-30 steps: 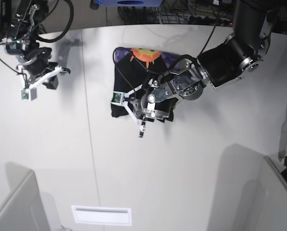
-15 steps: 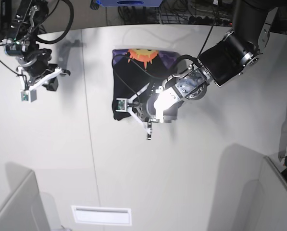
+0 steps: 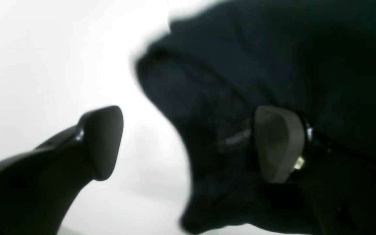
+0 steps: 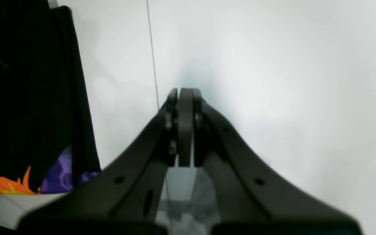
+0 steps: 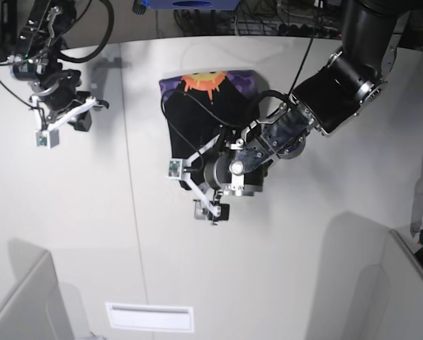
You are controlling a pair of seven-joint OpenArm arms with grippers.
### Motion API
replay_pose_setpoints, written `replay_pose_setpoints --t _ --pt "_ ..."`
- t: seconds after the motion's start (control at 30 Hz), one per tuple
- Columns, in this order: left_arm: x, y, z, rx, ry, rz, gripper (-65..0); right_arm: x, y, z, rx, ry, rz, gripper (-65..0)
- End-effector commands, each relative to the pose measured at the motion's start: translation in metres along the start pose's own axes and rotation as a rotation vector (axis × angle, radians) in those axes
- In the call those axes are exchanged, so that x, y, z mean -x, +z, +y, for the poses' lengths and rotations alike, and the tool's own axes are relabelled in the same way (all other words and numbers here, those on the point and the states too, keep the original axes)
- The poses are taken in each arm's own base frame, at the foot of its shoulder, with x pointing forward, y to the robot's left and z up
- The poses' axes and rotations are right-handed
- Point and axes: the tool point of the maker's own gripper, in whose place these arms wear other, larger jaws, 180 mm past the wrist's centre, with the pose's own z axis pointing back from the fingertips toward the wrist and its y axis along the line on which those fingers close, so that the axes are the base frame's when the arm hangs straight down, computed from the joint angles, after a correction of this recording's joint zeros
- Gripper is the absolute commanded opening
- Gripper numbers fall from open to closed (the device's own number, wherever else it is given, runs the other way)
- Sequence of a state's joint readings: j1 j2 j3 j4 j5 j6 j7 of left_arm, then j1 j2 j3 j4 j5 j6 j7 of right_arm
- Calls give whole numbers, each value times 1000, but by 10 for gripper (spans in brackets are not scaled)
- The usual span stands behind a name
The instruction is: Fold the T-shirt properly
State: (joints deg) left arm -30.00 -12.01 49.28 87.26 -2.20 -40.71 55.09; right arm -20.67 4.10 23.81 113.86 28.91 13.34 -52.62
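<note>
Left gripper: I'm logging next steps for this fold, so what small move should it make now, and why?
Probably ease the left gripper clear of the T-shirt before regrasping or smoothing. Its jaws stand wide, one over bare table, the other over black cloth, and the near edge looks uneven in the left wrist view.

The left gripper (image 3: pixel 191 143) has spread its fingers apart and come down toward the room's near side, past the shirt's (image 5: pixel 197 117) lower edge. The shirt's printed end now lies slightly further left in the base view, and the right arm (image 5: pixel 52 78) has shifted a little inward.
</note>
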Motion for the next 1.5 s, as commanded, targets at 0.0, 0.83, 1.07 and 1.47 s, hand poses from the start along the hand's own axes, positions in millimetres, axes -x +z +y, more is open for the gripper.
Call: replay_pose_setpoints --t 0.0,0.83,1.07,1.47 --pt "-5 21 41 -111 24 -11 -39 -7 0 10 -33 29 -20 -650" --pt "216 132 -128 -264 1023 48 -650 18 -9 104 -311 239 41 -650" --pt "213 131 -158 -238 1096 50 -650 39 -2 180 -522 321 41 -650" --pt "198 142 -266 -1 1148 162 -650 81 10 134 -431 302 148 -650"
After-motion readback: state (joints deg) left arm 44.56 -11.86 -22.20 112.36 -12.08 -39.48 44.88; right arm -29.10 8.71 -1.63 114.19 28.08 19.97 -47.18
